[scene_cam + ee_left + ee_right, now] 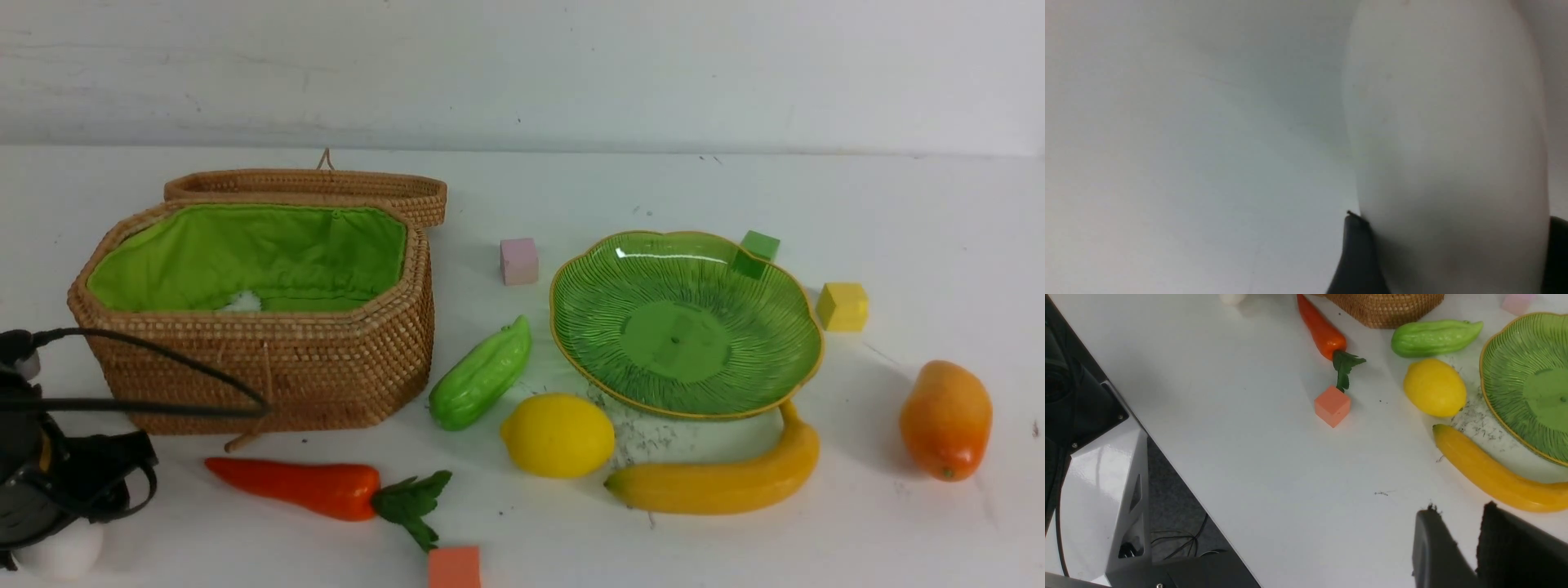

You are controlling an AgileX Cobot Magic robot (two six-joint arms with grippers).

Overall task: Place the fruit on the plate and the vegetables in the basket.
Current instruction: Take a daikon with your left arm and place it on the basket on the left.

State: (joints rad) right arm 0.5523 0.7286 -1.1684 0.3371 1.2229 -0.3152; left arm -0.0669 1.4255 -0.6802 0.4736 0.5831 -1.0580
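The left end effector (1451,218) is seen low at the near left corner of the surface (857,539), clamped on the white radish (64,557). In the left wrist view the pale body fills the gap between the two dark fingers (1357,257), and each is pressed against one side. Whether the radish is lifted or rests on the surface cannot be told. The right end effector (1457,512) is shown only in its own wrist view, with its jaws slightly apart and nothing gripped between them, high above the surface.

The basket (326,376) is placed at the left, with its lid (310,186) swung back behind it and the green lining exposed. The carrot (302,487) is laid in front of the basket with its leaves to the right, and an orange cube (454,568) is just beside them. The cucumber (482,374) is found between the basket and the plate (686,327).

All three fruits are on the surface — the lemon (557,434) just beside the plate's near rim, the banana curved along that rim with one tip against it, and the mango (945,419) well apart to the right. A pink cube (519,261), a green cube (758,249) and a yellow cube (842,306) are scattered around the plate.
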